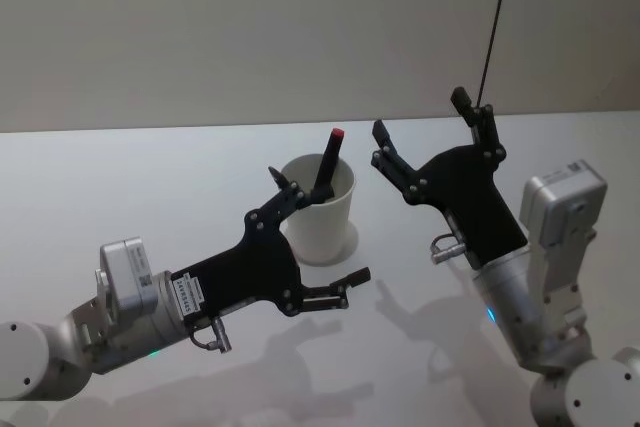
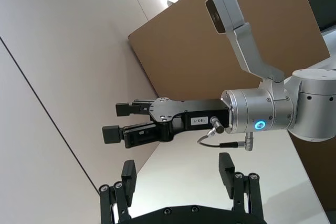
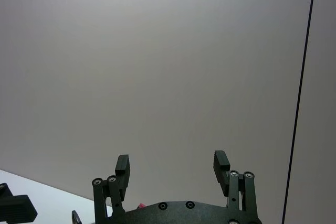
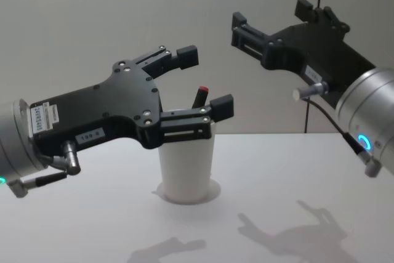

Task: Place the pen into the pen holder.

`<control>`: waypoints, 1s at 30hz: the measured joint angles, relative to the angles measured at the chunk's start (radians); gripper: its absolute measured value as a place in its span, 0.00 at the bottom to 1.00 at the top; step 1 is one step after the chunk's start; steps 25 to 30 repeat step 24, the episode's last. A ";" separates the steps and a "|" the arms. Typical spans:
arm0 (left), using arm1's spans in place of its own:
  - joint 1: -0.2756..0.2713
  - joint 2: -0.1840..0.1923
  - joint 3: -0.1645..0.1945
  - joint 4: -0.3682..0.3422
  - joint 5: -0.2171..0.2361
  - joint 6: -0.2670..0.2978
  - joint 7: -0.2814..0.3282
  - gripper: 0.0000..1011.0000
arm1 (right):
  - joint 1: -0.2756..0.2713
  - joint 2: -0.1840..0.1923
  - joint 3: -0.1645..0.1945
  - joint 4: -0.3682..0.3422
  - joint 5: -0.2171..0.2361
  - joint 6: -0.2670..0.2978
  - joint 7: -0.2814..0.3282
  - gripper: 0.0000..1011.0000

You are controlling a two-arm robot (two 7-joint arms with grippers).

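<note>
1. Your table (image 1: 120, 177) is the pale surface beneath both arms, with a plain wall behind it.
2. Your right gripper (image 1: 432, 130) hangs in the air to the right of the cup, its claw spread wide and gripping nothing.
3. Your left gripper (image 4: 206, 78) sits just before the cup, raised off the table, claw likewise spread and holding nothing.
4. The pen holder (image 1: 322, 215) stands upright on the table between the grippers.
5. The pen (image 1: 328, 163), dark with a red tip, leans inside the holder.
</note>
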 joint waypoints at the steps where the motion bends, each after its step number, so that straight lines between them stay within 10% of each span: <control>1: 0.000 0.000 0.000 0.000 0.000 0.000 0.000 0.99 | -0.003 0.002 0.001 -0.005 0.000 0.001 -0.003 0.99; 30: 0.000 0.000 0.000 0.000 0.000 0.000 0.000 0.99 | -0.023 0.013 0.004 -0.037 -0.001 0.009 -0.018 0.99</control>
